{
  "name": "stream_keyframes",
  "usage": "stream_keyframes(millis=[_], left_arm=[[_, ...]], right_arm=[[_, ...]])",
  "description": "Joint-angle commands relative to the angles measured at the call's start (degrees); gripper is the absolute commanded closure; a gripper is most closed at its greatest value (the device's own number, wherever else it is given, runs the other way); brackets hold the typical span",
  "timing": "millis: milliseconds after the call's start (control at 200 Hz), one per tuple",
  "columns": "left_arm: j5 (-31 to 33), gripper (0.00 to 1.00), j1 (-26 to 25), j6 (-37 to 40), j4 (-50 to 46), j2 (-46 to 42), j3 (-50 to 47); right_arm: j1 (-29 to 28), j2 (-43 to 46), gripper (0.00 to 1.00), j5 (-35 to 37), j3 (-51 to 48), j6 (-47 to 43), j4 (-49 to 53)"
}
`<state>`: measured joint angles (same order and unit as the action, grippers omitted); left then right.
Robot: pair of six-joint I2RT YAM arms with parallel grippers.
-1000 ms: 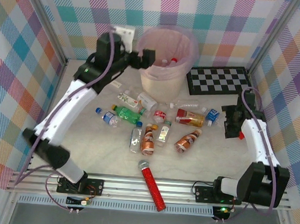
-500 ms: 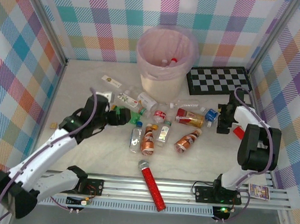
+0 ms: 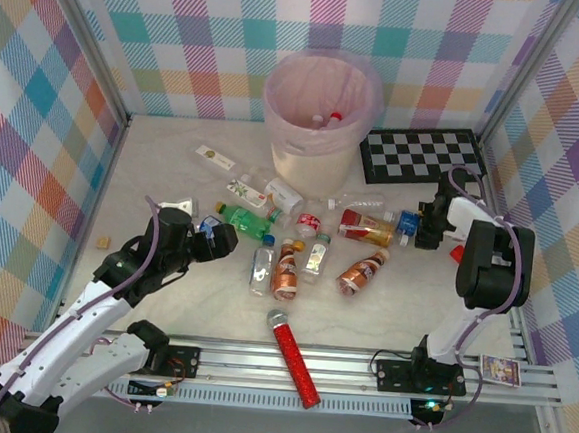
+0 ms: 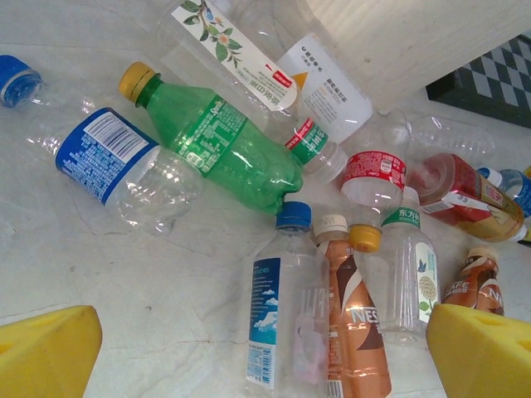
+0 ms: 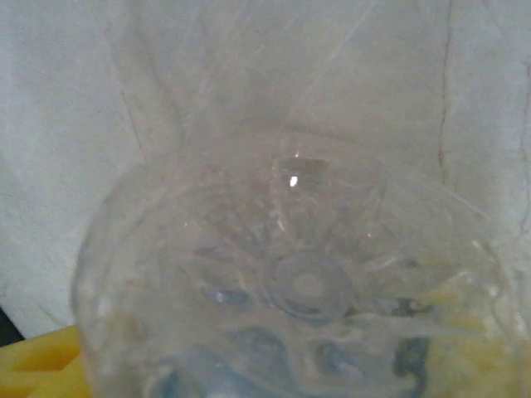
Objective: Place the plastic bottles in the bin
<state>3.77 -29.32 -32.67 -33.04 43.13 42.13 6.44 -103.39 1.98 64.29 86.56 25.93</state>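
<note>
Hovering the left gripper high at the left edge of the pile, fingers spread wide and gripping nothing. Facing a blue-cap bottle straight ahead in the left wrist view, lying flat with its long axis running away from the fingers, cap at the far end (crossing the closing line squarely, so judged a workable grasp). Lying just beside it on the right and parallel, inside the same gap and likely to get caught too: a brown bottle. Lying slantwise beyond, toward the left: a green bottle and a blue-label bottle. Holding the right gripper right at the base of a clear bottle at the right end of the pile; cannot tell whether those fingers are clamping it or merely framing it. Standing at the far side beyond the pile, well apart from both grippers: the bin. Lying near the front, out of either path: a microphone.
</note>
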Motion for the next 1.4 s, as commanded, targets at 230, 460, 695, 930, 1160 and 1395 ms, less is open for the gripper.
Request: stream_keyframes(millis=[230,460,695,930,1160,1395], left_arm=[[0.5,0.0,0.1,-1.3,0.1,1.9,-2.2],[0.6,0.0,0.1,-0.4,2.6,5.6,-2.2],[6.3,0.0,0.2,-2.7,2.4,10.6,-1.8],[4.6,0.0,0.2,-6.7,7.8,13.9,-3.5],[4.1,0.0,0.3,-11.3,10.9,16.5,-3.8],[4.0,0.0,0.6,-15.4,13.0,14.6,-5.8]], right_arm=[[1.3,5.2,0.36,3.0,3.9,-4.2,5.0],[2.8,13.1,0.45,4.5,3.8,-9.0,7.5],[3.0,22.1,0.5,4.5,7.8,-19.6,11.0],[2.9,30.7,0.61,0.6,11.0,-28.5,8.6],[-1.5,30.1,0.66,-6.6,20.6,-37.9,4.5],[-14.5,22.5,0.72,-11.6,31.3,-59.8,-5.4]])
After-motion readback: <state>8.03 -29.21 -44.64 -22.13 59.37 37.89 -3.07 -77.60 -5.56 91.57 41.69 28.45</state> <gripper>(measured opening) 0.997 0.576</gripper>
